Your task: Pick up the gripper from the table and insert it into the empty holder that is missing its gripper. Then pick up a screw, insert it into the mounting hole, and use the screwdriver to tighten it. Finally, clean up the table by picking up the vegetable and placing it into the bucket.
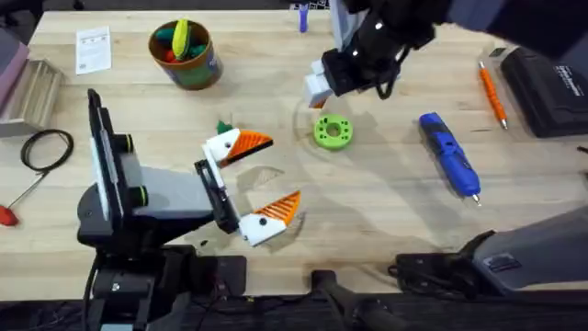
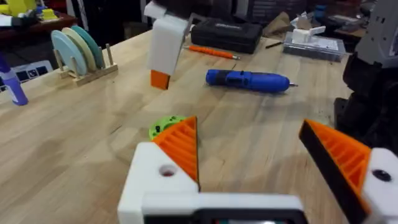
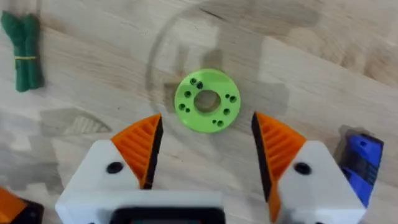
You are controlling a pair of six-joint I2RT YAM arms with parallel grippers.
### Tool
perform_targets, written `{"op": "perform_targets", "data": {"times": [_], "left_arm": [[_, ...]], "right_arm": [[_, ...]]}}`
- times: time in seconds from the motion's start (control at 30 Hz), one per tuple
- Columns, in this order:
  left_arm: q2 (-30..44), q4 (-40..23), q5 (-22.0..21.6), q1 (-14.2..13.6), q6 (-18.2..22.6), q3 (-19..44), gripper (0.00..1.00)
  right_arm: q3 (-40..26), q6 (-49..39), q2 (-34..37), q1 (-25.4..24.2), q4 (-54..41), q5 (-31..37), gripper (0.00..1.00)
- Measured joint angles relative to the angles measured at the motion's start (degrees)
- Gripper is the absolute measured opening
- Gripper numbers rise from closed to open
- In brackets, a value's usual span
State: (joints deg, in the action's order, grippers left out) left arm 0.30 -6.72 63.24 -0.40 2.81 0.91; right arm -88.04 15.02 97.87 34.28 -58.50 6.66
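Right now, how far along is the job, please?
I can confirm no finished step. In hand: the right end effector hangs open over the bright green round disc with holes, holding nothing. Left: the blue cylindrical screwdriver lies untouched, and the dark green toy vegetable lies on the table, outside the green-and-blue bucket.

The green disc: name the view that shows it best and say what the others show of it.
Right wrist view: the green disc lies whole and unobstructed, holes visible, beyond the right gripper. Overhead shows it whole but small. In the left wrist view a left gripper finger hides most of it.
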Motion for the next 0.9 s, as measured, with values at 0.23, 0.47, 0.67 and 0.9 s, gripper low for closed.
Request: {"op": "perform_targets", "data": {"times": [0.23,0.47,0.67,0.9], "left_arm": [[0.0,0.0,0.0,0.0,0.0,0.0,0.986],[0.0,0.0,0.0,0.0,0.0,0.0,0.986],[0.0,0.0,0.0,0.0,0.0,0.0,0.986],[0.0,0.0,0.0,0.0,0.0,0.0,0.986]], "right_arm": [[0.8,0.4,5.6,0.0,1.3,0.0,0.816],[0.9,0.4,10.0,0.0,1.8,0.0,0.767],[0.9,0.7,12.6,0.0,3.4,0.0,0.715],[0.9,1.7,13.5,0.0,4.2,0.0,0.643]]}}
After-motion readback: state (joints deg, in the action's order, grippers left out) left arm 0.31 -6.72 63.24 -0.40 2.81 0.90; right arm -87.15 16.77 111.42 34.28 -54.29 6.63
